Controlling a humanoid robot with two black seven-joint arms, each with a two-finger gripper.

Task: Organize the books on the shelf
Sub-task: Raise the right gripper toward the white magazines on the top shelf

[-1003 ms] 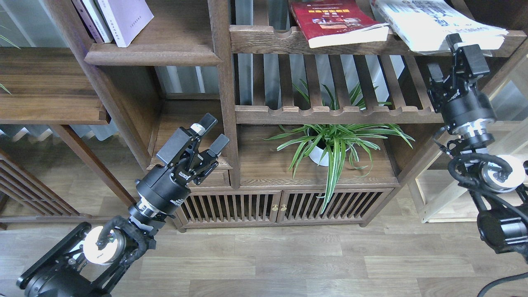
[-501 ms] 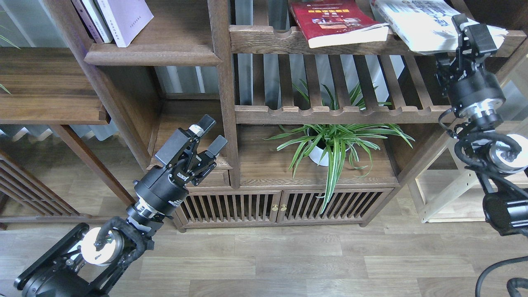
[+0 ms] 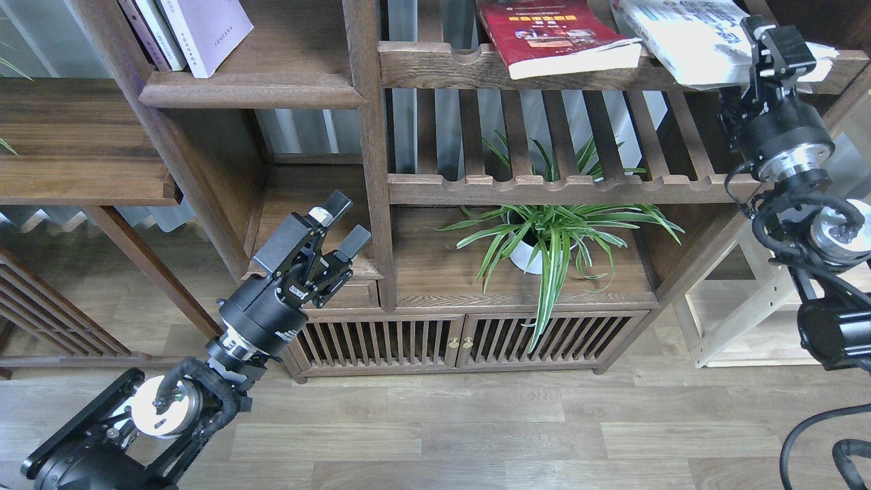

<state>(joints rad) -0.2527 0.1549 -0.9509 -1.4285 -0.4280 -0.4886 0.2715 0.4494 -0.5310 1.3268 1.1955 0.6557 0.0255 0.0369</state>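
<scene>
The large white book is lying flat on the slatted upper rack at the top right, overhanging its notched rail, and it is being met at its front corner by the right gripper; whether the fingers are closed on it cannot be told. The dark red book is resting on the same rack, well apart from the solid shelf at upper left, where the lavender book is already being kept upright. Two books are judged left to move. The left gripper is being held narrowly open, empty. Cover writing is too small to be read.
</scene>
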